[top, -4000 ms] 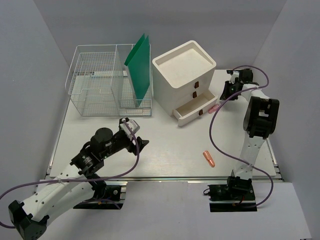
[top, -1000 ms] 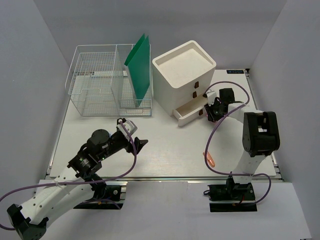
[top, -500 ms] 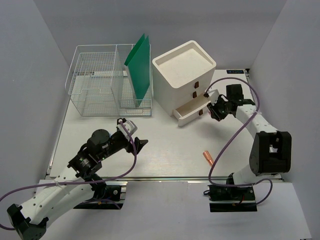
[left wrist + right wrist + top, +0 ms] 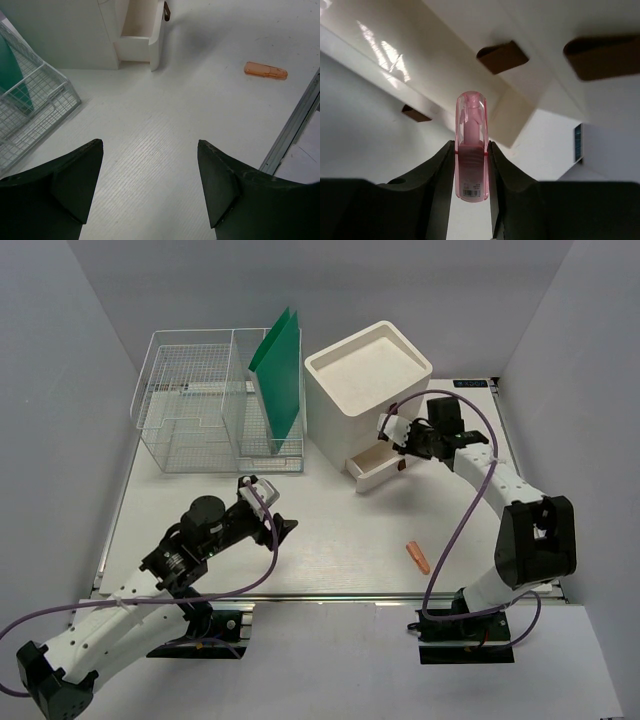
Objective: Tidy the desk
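The white desk [image 4: 330,530] holds a white three-drawer box [image 4: 365,385] with its bottom drawer [image 4: 385,465] pulled open. My right gripper [image 4: 395,430] hangs in front of the box, just above the open drawer. In the right wrist view it [image 4: 471,162] is shut on a clear pink capped tube [image 4: 471,135], which points at the drawer fronts. An orange tube [image 4: 418,557] lies on the desk near the front right and shows in the left wrist view [image 4: 265,70]. My left gripper [image 4: 272,520] is open and empty over the desk [image 4: 150,145].
A wire basket [image 4: 190,415] stands at the back left with a green folder [image 4: 280,365] upright in its right part. A metal rail [image 4: 330,597] runs along the desk's near edge. Grey walls close in the left, back and right sides.
My right arm came from the back right corner, took the pink tube off the desk beside the box, and carried it left above the open drawer. The left arm has barely moved.
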`<action>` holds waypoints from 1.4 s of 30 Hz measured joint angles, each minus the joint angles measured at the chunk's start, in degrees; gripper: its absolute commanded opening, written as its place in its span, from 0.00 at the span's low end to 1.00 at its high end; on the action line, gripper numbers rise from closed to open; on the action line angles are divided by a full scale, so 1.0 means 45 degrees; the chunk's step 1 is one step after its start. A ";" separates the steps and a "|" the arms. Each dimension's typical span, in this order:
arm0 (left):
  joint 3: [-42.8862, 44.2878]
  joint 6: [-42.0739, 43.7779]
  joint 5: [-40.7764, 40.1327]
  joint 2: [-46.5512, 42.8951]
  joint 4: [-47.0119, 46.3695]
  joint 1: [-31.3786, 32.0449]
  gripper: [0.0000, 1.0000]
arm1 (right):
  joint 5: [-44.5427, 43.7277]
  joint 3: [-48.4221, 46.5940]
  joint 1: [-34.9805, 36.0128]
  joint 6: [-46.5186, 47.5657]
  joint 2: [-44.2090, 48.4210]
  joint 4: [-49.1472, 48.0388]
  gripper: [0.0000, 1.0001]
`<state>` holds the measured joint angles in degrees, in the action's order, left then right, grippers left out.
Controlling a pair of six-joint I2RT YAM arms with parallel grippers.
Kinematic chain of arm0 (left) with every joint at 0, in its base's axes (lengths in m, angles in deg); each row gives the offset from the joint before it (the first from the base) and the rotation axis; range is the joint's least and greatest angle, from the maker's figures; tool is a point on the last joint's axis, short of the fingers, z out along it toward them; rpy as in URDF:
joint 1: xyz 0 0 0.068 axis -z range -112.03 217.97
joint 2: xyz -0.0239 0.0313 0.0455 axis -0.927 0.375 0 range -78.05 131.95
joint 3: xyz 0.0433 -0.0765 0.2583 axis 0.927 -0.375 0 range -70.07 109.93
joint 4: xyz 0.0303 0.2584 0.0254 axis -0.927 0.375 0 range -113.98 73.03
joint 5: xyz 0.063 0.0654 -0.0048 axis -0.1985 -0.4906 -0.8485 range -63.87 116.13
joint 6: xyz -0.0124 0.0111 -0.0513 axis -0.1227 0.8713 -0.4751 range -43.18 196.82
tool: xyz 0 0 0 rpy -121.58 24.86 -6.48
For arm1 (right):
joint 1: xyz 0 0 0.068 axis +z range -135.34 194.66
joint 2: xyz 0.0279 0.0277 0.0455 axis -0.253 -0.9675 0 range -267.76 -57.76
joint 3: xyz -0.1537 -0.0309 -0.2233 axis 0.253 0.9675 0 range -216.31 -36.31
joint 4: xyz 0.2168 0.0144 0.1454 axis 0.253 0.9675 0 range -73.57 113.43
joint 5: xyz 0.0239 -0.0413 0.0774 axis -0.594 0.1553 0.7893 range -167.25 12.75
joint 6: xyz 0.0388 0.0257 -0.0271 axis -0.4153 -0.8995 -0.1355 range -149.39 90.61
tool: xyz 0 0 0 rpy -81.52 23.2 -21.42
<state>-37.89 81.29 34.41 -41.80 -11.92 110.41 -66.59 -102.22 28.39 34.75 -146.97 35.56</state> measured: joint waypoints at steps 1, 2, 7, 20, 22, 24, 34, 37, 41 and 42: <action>0.0005 0.0000 -0.0005 0.0049 -0.0005 0.0000 0.86 | -0.0112 -0.0019 0.0097 0.0335 -0.0039 -0.0233 0.15; 0.0000 0.0000 -0.0015 0.0087 -0.0005 0.0000 0.86 | -0.0253 -0.0019 0.0219 0.0665 -0.0078 -0.0432 0.17; 0.0005 -0.0005 -0.0087 0.0335 0.0000 0.0000 0.86 | -0.0738 -0.0019 0.0772 0.2113 -0.0559 -0.1146 0.30; 0.0005 -0.0039 -0.0335 0.0510 0.0000 0.0000 0.86 | -0.1530 -0.0049 0.1583 0.3886 -0.1744 -0.1923 0.89; 0.0000 -0.0083 -0.0403 0.0515 0.0000 0.0000 0.86 | -0.1681 -0.0146 0.1642 0.4080 -0.1841 -0.1948 0.89; 0.0005 -0.0102 -0.0442 0.0534 0.0000 0.0000 0.86 | -0.1676 -0.0160 0.1642 0.4036 -0.1841 -0.1938 0.89; 0.0005 -0.0248 -0.0806 0.0991 -0.0010 0.0000 0.87 | -0.1185 0.0563 0.1617 0.2273 0.0748 -0.2380 0.89; 0.0005 -0.0355 -0.1064 0.1151 -0.0005 0.0000 0.88 | -0.0894 0.0568 0.1617 0.1107 0.1768 -0.2667 0.89; 0.0000 -0.1141 -0.2210 0.1166 -0.0058 0.0000 0.98 | -0.0729 0.1336 0.1525 -0.1627 0.3317 -0.3453 0.89; -0.0010 -0.1457 -0.2696 0.1156 -0.0097 0.0000 0.98 | -0.0835 0.1855 0.1472 -0.2710 0.3934 -0.3881 0.89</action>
<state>-37.93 74.73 22.28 -36.60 -12.36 110.41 -70.35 -93.87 35.02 22.56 -129.26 18.10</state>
